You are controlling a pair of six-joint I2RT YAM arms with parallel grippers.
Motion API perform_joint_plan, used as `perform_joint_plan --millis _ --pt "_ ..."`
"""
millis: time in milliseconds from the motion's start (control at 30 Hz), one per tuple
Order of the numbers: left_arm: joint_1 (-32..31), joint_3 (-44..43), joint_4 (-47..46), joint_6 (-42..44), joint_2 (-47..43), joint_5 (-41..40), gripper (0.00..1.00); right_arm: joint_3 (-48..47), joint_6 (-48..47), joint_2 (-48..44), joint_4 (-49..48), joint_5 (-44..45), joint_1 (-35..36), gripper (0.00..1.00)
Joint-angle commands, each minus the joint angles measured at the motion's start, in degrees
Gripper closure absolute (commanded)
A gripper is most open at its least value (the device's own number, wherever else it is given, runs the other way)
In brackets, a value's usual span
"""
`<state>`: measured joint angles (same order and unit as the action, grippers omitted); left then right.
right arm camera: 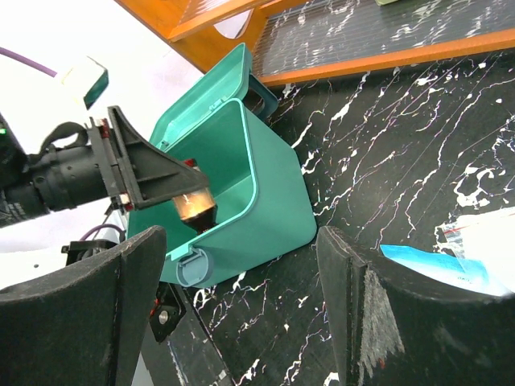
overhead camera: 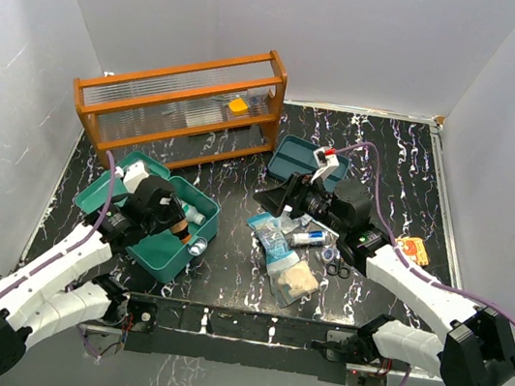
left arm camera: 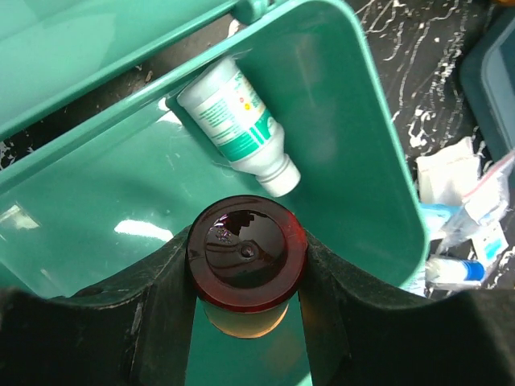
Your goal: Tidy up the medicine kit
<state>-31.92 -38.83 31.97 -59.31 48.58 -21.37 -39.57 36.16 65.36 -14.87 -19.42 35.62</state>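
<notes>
left jaws clamp amber bottle (left arm camera: 246, 269) inside medicine kit (left arm camera: 362, 145) rim; right jaws apart.

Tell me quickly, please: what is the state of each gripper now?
Left gripper: closed on a brown bottle.
Right gripper: open, holding nothing.

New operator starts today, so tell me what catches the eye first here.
The left gripper holds a red-capped amber bottle over the open teal medicine kit, where a white bottle lies inside. A heap of sachets sits mid-table by the open right gripper; an orange wooden rack stands at the back.
</notes>
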Motion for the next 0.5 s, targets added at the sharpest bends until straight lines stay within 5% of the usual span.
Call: perform_joint_plan --millis 0,467 --pt "0.3 1.8 -4.4 -2.5 1.3 -1.0 0.75 -1.7 0.6 0.3 -2.4 -0.3 0.2 0.27" --pt "0.2 4.9 -8.1 -6.8 7.6 -7.5 0.74 -1.7 2.4 2.6 -3.4 -1.5 0.2 0.27"
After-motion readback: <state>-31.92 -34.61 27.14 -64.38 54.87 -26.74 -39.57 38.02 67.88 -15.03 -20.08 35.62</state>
